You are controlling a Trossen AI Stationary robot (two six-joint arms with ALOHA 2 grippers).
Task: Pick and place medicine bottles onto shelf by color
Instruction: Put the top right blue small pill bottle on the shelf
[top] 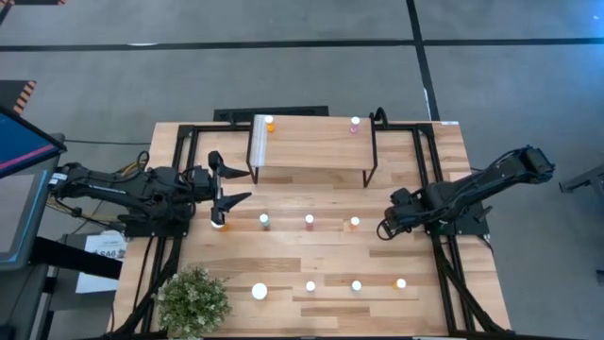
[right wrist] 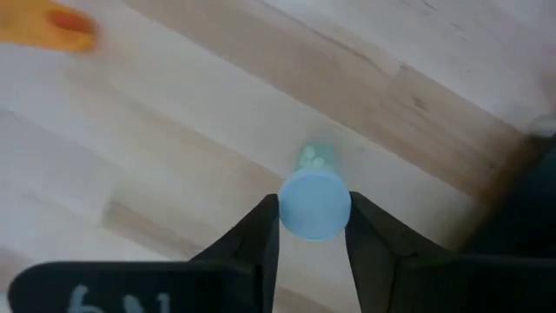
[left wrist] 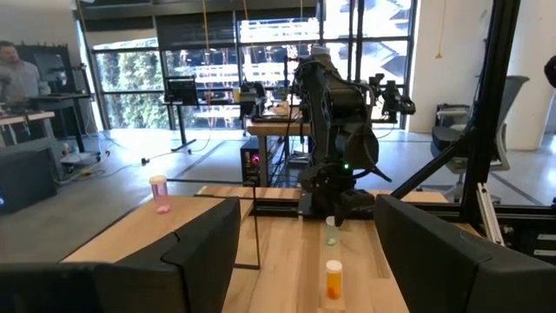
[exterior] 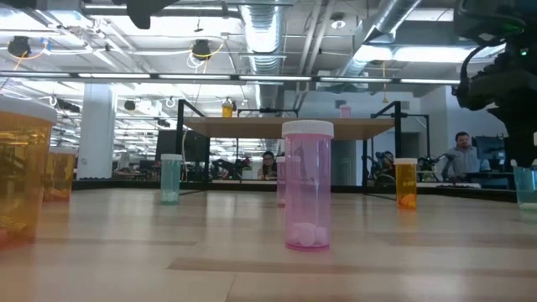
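Right end effector (right wrist: 313,228) clamped around small green white-capped bottle (right wrist: 314,202).
Gripped at the cap, upright, for lifting onto the wooden shelf (top: 311,151).

the high view is looking straight down from well above, taking in the whole table (top: 311,255), both arms and the shelf (top: 311,146). the low view is sitting at table height, looking level past a near pink bottle (exterior: 307,186) to the far shelf (exterior: 294,127) and the room. the left wrist view is facing across the table toward the right arm (left wrist: 339,130). the right wrist view is pointing down, very near a green bottle (right wrist: 314,202).
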